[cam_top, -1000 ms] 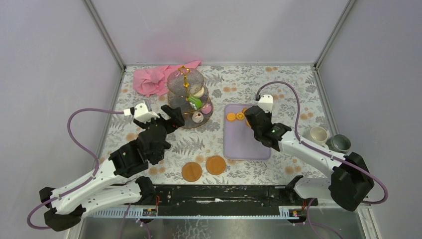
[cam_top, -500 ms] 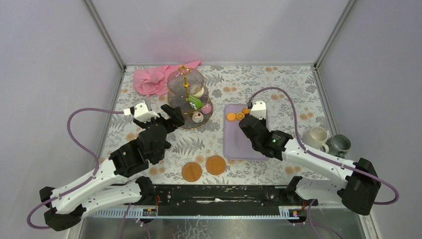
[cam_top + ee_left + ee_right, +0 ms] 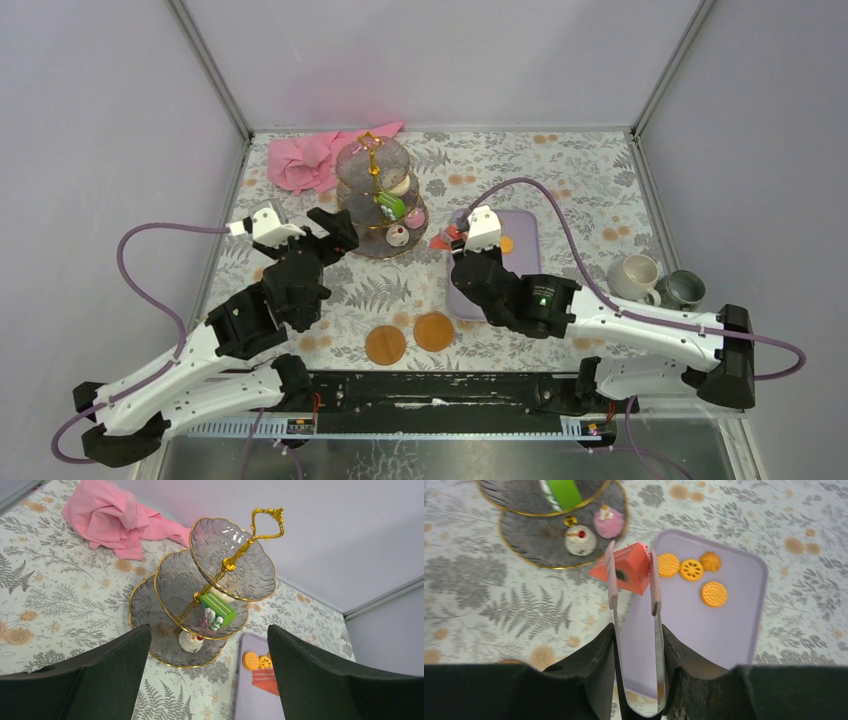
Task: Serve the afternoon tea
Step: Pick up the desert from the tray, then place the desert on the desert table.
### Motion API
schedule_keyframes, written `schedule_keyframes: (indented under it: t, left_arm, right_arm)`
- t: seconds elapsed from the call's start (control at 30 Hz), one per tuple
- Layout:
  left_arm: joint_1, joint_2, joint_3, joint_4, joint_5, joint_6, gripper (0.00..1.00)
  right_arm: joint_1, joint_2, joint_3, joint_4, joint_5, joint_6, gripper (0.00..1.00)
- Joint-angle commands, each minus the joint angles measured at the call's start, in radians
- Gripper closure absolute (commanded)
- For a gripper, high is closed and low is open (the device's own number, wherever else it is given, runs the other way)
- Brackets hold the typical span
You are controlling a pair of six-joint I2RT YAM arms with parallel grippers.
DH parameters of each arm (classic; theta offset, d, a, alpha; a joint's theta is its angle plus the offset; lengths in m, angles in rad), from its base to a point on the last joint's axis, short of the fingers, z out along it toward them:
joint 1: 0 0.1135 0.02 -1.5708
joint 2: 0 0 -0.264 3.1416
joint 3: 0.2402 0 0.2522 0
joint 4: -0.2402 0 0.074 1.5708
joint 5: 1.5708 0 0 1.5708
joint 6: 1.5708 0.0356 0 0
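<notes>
The three-tier glass stand with a gold stem holds a green cake and cupcakes. My right gripper is shut on the pink tongs. The tongs pinch a red cake slice, held over the left edge of the lilac tray, just right of the stand's bottom tier. Orange biscuits lie on the tray. My left gripper is open and empty, just left of the stand in the top view. The cream mug and grey-green mug stand at the right.
A pink cloth lies behind the stand at the back left. Two round brown coasters lie near the front edge between the arms. Metal posts and grey walls close in the table.
My right arm has swung left across the tray toward the stand, carrying the tongs and red slice. My left arm has drawn back slightly to the left.
</notes>
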Motion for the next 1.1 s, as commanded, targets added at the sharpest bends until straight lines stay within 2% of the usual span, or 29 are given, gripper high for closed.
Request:
schedule_keyframes:
  t: [0.0,0.6,1.07]
  left_arm:
    - [0.003,-0.019,0.041,-0.023,-0.055,0.002,0.07]
    - [0.003,-0.05,0.047,-0.035,-0.057,0.016,0.07]
    - [0.003,-0.081,0.031,-0.023,-0.053,0.045,0.07]
  right_arm:
    - [0.059,0.056,0.114,0.069,0.054,-0.03,1.0]
    - [0.095,0.331,0.378,0.271,-0.027,-0.131,1.0]
    - [0.093,0.472,0.467,0.34,-0.033,-0.145,1.0]
